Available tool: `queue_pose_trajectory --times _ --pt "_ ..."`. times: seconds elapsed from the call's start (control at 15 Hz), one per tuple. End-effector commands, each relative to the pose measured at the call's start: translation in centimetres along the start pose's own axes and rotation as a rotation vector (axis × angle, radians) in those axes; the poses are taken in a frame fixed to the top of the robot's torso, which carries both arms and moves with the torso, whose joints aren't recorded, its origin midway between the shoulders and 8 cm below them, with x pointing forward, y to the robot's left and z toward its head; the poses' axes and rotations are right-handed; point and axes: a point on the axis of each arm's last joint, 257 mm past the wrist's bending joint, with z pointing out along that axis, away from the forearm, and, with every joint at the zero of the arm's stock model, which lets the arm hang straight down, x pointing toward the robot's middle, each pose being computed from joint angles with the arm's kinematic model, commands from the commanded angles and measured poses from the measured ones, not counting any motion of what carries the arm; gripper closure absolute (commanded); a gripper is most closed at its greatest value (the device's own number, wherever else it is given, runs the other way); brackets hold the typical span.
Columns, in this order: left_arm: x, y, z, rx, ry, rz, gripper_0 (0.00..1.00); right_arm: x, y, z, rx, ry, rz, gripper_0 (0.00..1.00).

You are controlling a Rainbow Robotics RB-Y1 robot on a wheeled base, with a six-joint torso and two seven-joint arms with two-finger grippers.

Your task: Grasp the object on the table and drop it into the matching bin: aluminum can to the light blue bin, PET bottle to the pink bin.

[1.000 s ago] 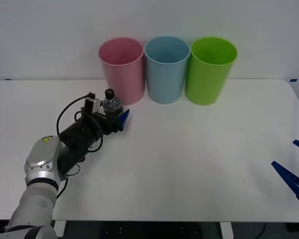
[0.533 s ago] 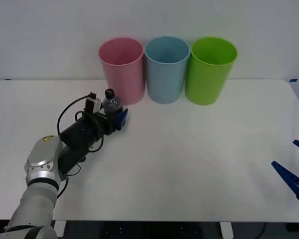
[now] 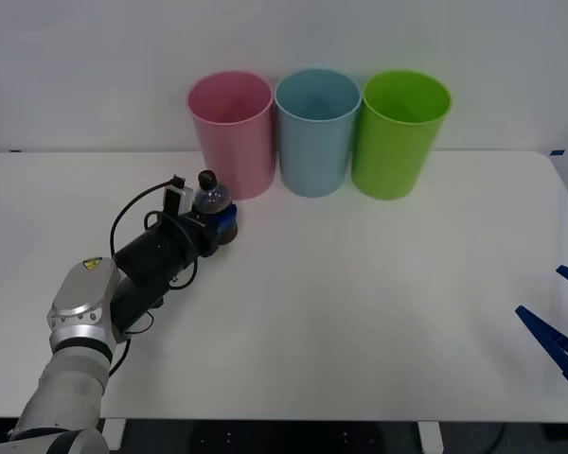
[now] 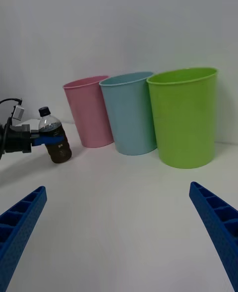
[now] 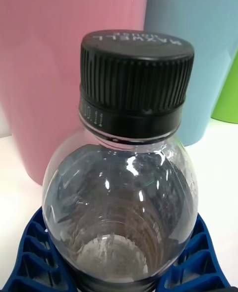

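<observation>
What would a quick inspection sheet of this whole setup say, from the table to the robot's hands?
Surface: white table, bare apart from the items below.
Job's things: bottle with black cap, upright, in front of the pink bin; blue bin next to it.
Clutter: green bin, third in the row.
Grippers: left gripper shut on the bottle, blue fingers around its body; right gripper open, parked at the table's near right edge.
Cables: black cable looping over the left wrist.
Surroundings: plain white wall behind the bins.
</observation>
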Motion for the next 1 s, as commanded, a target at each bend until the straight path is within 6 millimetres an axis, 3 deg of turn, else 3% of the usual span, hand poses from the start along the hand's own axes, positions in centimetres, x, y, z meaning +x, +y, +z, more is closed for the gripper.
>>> queue_pose_trajectory --times 0.07,0.47,1.0 --pt "-0.2 0.5 -0.3 -0.002 -0.006 -0.007 1.00 0.0 0.0 0.0 0.000 0.000 0.000 0.00" --pt "-1.5 5.4 -4.4 -0.009 -0.044 0.004 1.00 0.0 0.0 0.0 0.000 0.000 0.000 0.00" --pt "-6.1 11.8 -10.8 -0.071 -0.137 -0.014 1.00 0.0 0.0 0.0 0.000 0.000 0.000 0.00"
